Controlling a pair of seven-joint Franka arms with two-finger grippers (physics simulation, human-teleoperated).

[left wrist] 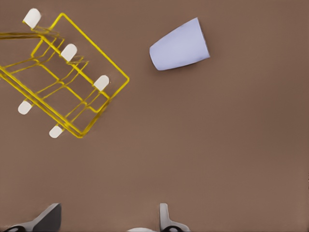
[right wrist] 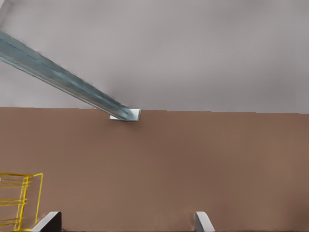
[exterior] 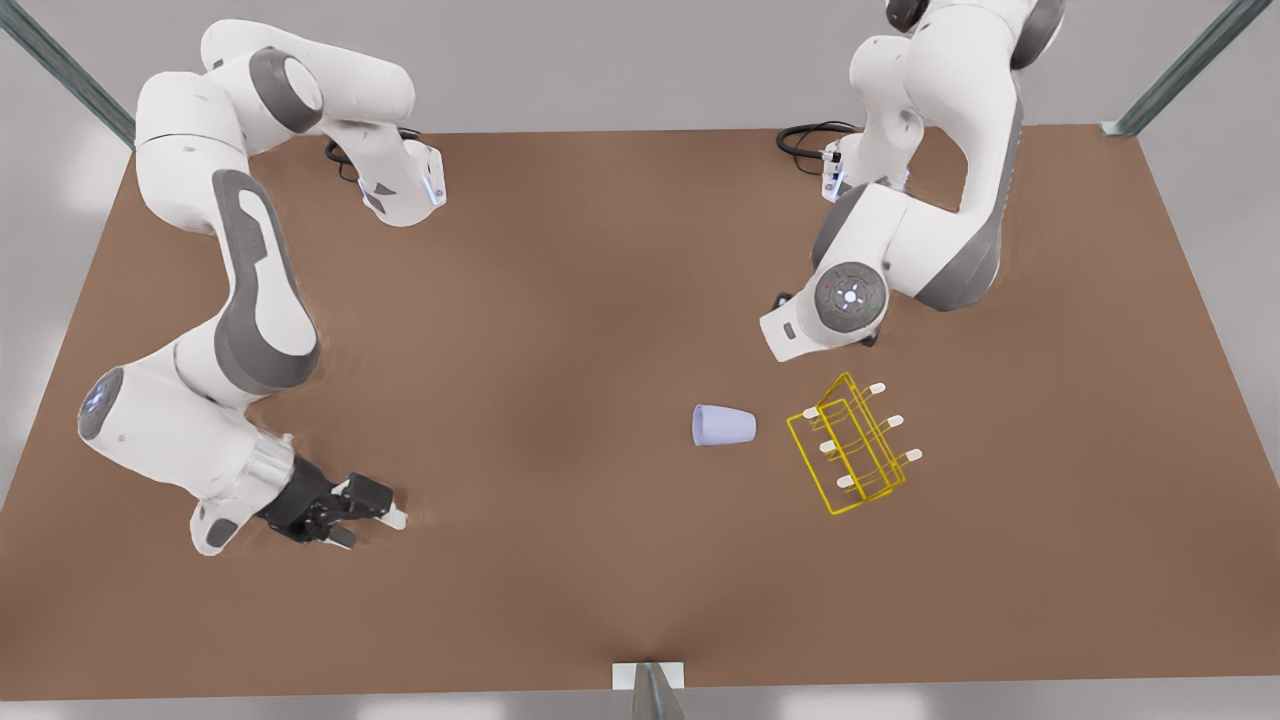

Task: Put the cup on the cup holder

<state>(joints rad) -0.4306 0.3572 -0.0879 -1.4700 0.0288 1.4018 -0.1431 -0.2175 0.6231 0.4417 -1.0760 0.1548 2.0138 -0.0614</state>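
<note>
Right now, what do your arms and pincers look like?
The right arm and left arm are glossy white with rounded grey joint covers and small glowing blue lights. Black cables coil at their bases. The right pincer is black with pale fingertips; the left pincer shows light grey fingers.

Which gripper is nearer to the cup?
Left. The left gripper hangs above the table close to the cup, near the cup holder. The right gripper waits low over the table far off, toward the front view's left.
</note>
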